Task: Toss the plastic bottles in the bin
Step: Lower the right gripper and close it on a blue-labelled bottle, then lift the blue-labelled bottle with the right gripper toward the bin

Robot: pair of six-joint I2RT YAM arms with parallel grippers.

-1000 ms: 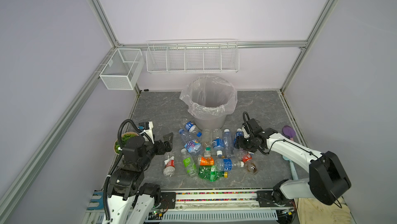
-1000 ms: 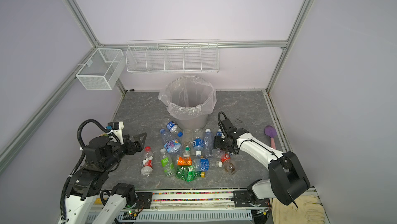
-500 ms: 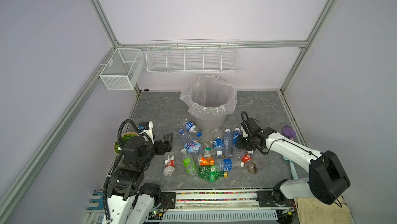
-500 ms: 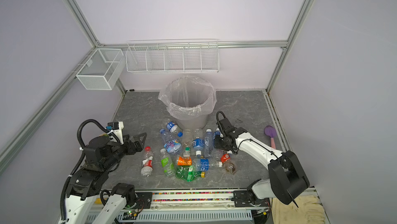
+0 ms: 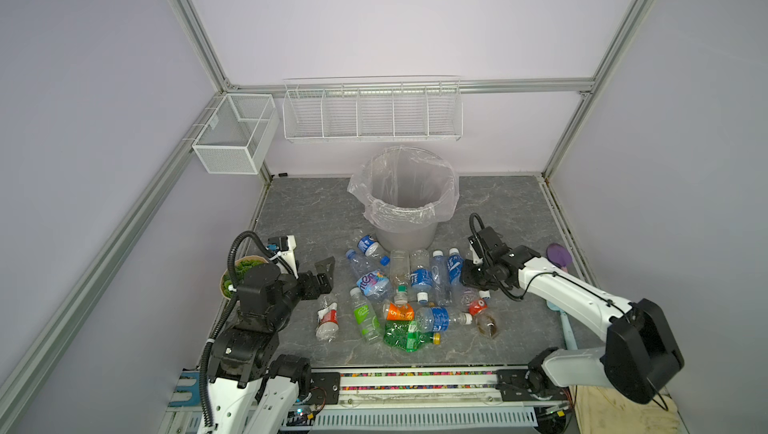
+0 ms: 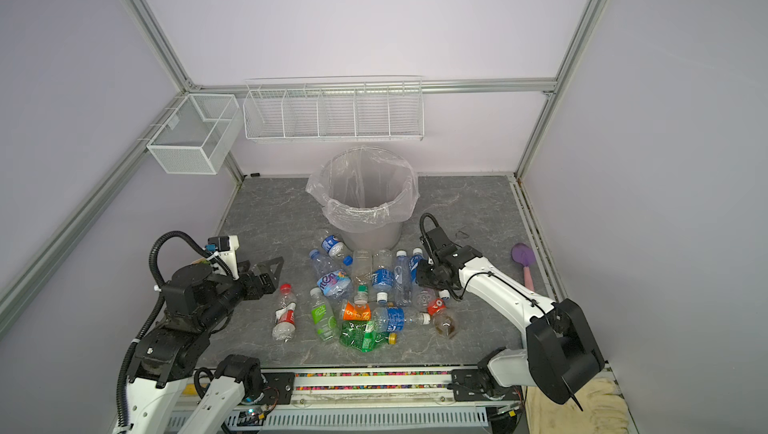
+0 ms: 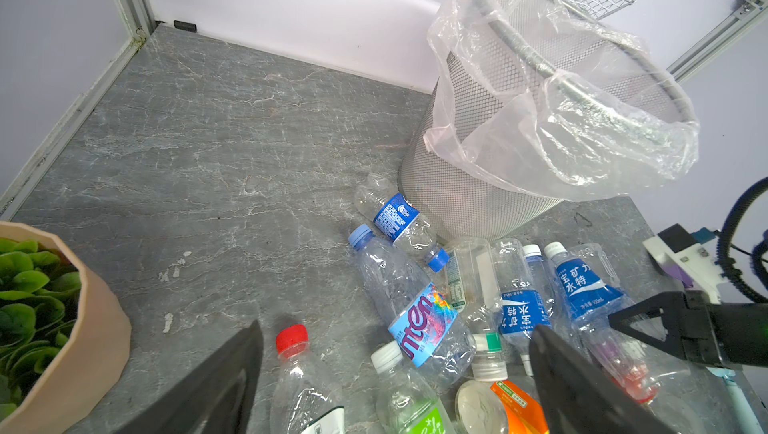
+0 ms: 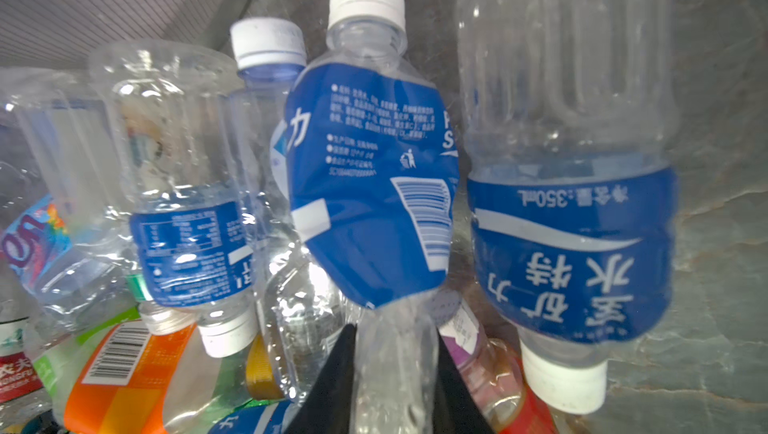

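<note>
Pinching a crushed, blue-labelled, white-capped bottle [image 8: 374, 186], the right gripper [image 8: 395, 338] holds tight; left gripper [image 5: 325, 274] gapes empty.

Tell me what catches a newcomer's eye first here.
A jumble of crushed plastic bottles litters the middle of the grey tabletop, just in front of the bag-lined mesh bin. At the pile's right edge, the right tool pinches the clear crumpled end of a blue-labelled bottle.
</note>
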